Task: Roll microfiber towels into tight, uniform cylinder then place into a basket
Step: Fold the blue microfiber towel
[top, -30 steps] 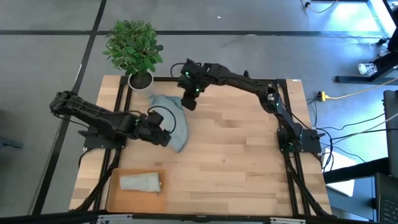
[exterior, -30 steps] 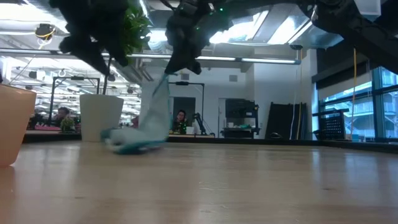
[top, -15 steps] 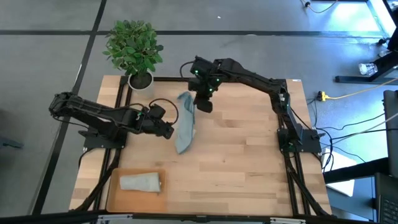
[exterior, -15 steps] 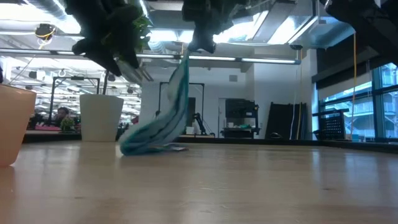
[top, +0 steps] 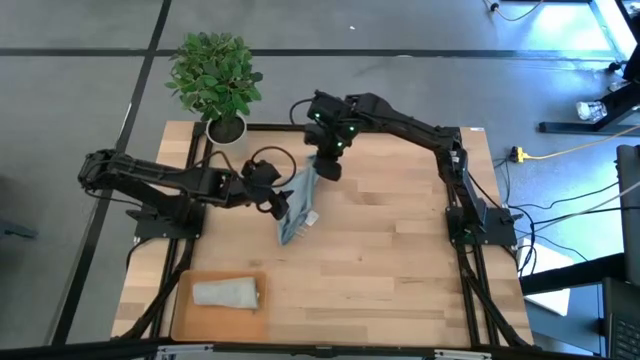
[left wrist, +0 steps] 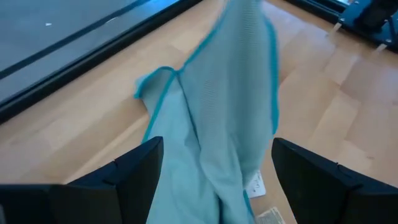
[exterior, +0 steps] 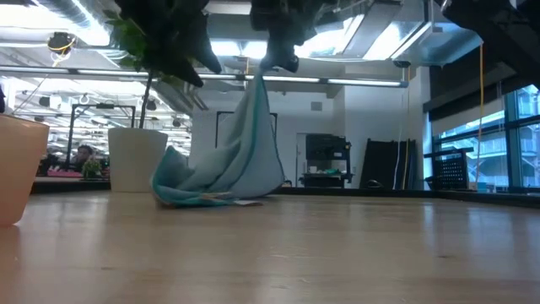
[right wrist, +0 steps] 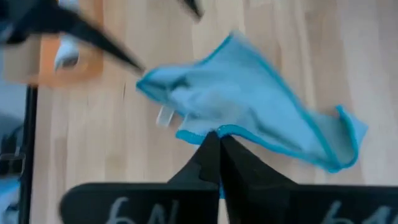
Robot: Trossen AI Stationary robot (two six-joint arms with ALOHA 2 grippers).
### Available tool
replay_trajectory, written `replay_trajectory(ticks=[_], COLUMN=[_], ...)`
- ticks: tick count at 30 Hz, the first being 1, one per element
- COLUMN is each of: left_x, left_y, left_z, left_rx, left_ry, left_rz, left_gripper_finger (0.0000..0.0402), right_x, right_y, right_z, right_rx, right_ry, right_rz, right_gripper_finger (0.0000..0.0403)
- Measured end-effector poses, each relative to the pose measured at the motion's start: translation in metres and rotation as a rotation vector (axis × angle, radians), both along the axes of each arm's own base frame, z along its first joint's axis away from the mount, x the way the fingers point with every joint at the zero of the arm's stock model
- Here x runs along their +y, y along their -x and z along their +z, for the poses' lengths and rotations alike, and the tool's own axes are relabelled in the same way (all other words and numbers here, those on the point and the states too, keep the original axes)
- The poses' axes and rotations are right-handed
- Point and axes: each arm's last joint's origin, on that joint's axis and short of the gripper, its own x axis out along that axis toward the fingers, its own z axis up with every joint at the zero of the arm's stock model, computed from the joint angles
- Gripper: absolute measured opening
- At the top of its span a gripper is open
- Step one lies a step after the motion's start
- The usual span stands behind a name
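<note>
Right pincer: the right arm's pincer [top: 329,168] hangs above the back middle of the bench, its fingers pinched together on the top corner of the light blue-teal microfiber towel [top: 298,204].
Left pincer: the left arm's pincer [top: 278,203] sits just beside the towel's left edge, fingers [left wrist: 134,174] spread wide with the cloth lying between them, not clamped.
Towel position: it hangs from the right pincer and drapes down to the wood, its lower part bunched on the bench [exterior: 202,196] left of the held corner.
Towel axis: seen from above, its long axis runs from the held corner at the back toward the front-left; a darker teal hem edges it, and a small white label shows near the lower end [left wrist: 255,185].
Rolled towel: a pale grey-green microfiber towel rolled into a short cylinder [top: 226,292] lies in the shallow rectangular orange-tan basket [top: 190,315] at the front-left corner, long axis across the bench, well apart from both pincers.
Surface: a light wooden plank bench [top: 390,260] framed by black rails.
Plant: a leafy green plant in a white pot [top: 215,80] stands at the back-left corner.
Room: grey floor with dark seams surrounds the bench; cables and a yellow cord lie to the right. At bench level, a large workshop with ceiling lights, dark equipment and windows shows behind.
</note>
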Motion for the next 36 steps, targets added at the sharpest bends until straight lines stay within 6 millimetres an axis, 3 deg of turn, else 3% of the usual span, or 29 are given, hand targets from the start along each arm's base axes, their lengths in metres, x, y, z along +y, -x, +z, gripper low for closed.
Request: replay_trajectory(ticks=[8,14,25,36], left_x=[0.005,0.02,0.061,0.083], left_y=[0.004,0.013,-0.004,-0.017], left_z=[-0.008,-0.03,-0.077,-0.113], left_rx=[0.083,0.253,0.44,0.552], left_ry=[0.072,0.191,0.425,0.411], left_rz=[-0.007,0.189,0.323,0.314], left_gripper_finger=[0.0289,0.0289,0.0289,0.0289], right_x=[0.005,0.005,0.005,0.005], right_y=[0.014,0.014,0.014,0.014], right_z=[-0.006,-0.006,-0.006,-0.006], right_rx=[0.138,0.136,0.133,0.133], right_ry=[-0.011,-0.008,-0.004,-0.004], right_rz=[0.078,0.085,0.091,0.091], right_gripper_finger=[0.0,0.0,0.0,0.0])
